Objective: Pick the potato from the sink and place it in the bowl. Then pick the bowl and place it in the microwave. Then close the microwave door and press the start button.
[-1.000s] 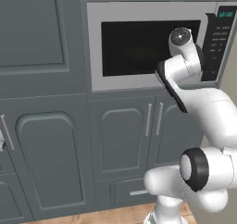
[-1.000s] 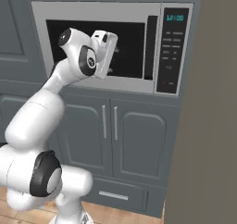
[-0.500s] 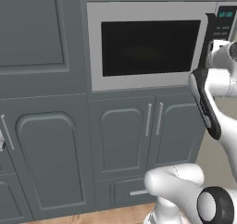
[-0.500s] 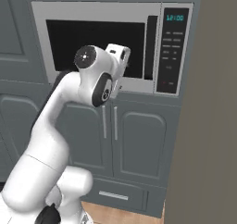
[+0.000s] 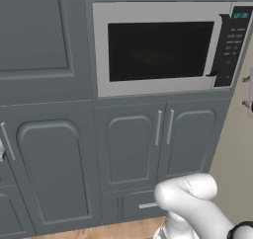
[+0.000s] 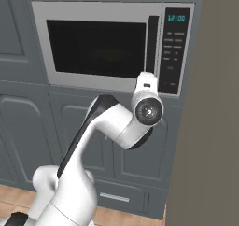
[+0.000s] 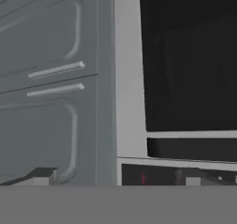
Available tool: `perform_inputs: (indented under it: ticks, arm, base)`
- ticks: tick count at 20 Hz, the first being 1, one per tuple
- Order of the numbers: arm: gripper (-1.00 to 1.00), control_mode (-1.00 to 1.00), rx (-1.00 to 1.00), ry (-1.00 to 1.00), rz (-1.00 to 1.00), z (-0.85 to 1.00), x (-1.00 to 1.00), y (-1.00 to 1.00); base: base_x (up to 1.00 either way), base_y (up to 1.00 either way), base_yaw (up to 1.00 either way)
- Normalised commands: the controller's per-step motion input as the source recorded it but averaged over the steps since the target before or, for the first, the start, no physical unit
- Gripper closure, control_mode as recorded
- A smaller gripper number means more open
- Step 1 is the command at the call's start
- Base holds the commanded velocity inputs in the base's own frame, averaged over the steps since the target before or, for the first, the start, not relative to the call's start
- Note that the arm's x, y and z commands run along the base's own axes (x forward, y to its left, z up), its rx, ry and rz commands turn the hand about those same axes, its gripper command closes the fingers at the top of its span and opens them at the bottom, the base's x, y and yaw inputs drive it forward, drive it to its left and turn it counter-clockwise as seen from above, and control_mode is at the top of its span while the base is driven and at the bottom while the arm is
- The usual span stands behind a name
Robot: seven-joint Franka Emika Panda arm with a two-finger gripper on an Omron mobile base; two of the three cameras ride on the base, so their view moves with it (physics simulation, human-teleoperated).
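**Arm swings down toward the control panel**

Swinging rightward and lower than a second ago, the arm (image 6: 116, 127) has left the window and now sits below the control panel (image 6: 173, 50). Its gripper (image 7: 118, 179), jaws spread wide and empty, faces the closed microwave door (image 5: 158, 50) of the microwave (image 6: 44, 43). Behind the dark glass, bowl and potato cannot be made out. Pressing start well probably means rising to the panel's lower buttons, approaching squarely and pushing gently.

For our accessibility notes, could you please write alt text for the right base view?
A white robot arm reaches up toward a built-in microwave whose door is shut, its hand just below the control panel. Grey cabinet doors sit beneath.
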Motion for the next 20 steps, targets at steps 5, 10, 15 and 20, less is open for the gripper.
perform_inputs:
  ticks: [5,10,15,20]
  arm:
    - [-1.0,-1.0,-0.03,-0.24,0.11,-0.01,0.3,-0.13]
    - [-1.0,-1.0,-0.03,-0.19,0.0,-0.01,0.25,-0.04]
    - [1.0,-1.0,0.0,0.0,0.0,-0.13,0.56,-0.12]
    - [1.0,-1.0,0.0,0.0,0.0,-0.01,0.41,-0.43]
  base:
    - [0.0,0.0,0.0]
    - [0.0,0.0,0.0]
    - [0.0,0.0,0.0]
    - [0.0,0.0,0.0]
